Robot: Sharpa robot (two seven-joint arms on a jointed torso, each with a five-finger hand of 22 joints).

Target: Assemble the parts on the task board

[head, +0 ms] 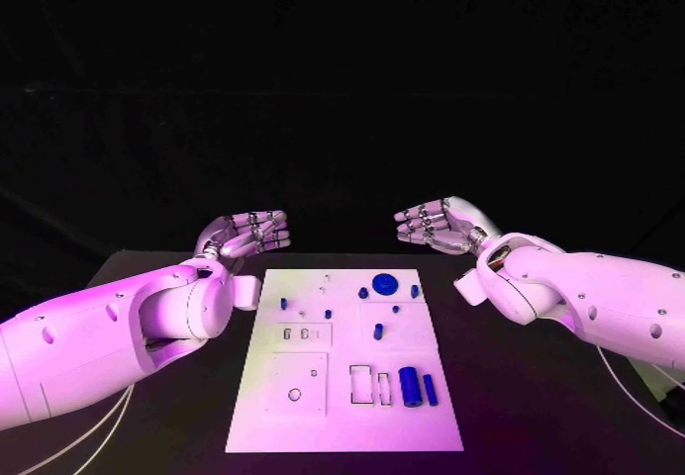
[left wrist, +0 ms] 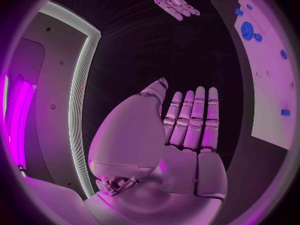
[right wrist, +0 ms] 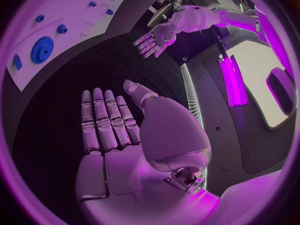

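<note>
Parts for the job lie on the white task board (head: 347,361) in the middle of the black table (head: 542,396). A round blue gear (head: 384,284) sits near the board's 12 o'clock end. A long blue peg (head: 410,386) and a thinner blue bar (head: 430,389) lie side by side near 5 o'clock. Small blue bits dot the middle.

The left hand (head: 245,236) hangs past the board's far end, at about 11 o'clock. It holds nothing, and its fingers are partly bent. The right hand (head: 440,225) hangs at about 1 o'clock, also holding nothing, with its fingers a bit bent.

I think nothing is picked up yet. To do it well, a hand should come down slowly over one part, pinch it by its sides, and not bump the parts next to it.
</note>
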